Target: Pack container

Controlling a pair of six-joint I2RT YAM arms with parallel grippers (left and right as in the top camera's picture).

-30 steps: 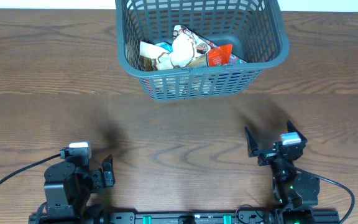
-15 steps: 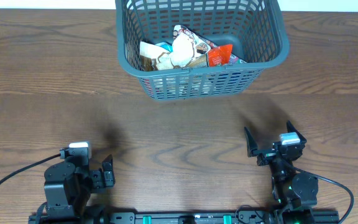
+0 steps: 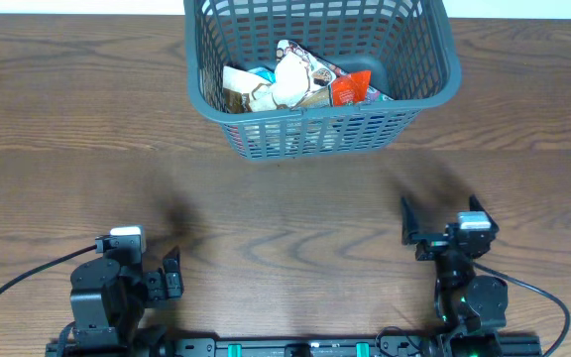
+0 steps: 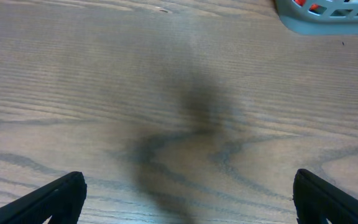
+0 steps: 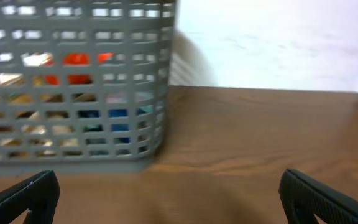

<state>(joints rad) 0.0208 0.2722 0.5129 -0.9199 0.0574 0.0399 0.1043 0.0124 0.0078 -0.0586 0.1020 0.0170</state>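
The container [image 3: 320, 112], a grey-teal lattice basket, stands at the far middle of the table with several snack packs [image 3: 295, 81] lying in it. The packs show through its slotted wall [image 5: 73, 124] in the right wrist view. A corner of the basket [image 4: 328, 18] shows at the top right of the left wrist view. My left gripper [image 4: 188, 193] is open over bare wood at the near left, nothing between its fingers. My right gripper [image 3: 441, 211] is open at the near right, facing the basket from well short of it [image 5: 169, 186], and empty.
The left arm [image 3: 117, 293] sits folded low by the table's near edge, with a cable looping off to the left. A pale wall [image 5: 272, 43] rises behind the table's far edge. Bare brown wood lies between both grippers and the basket.
The right gripper has shifted slightly to the right and turned a little. The left arm and the basket have not moved.
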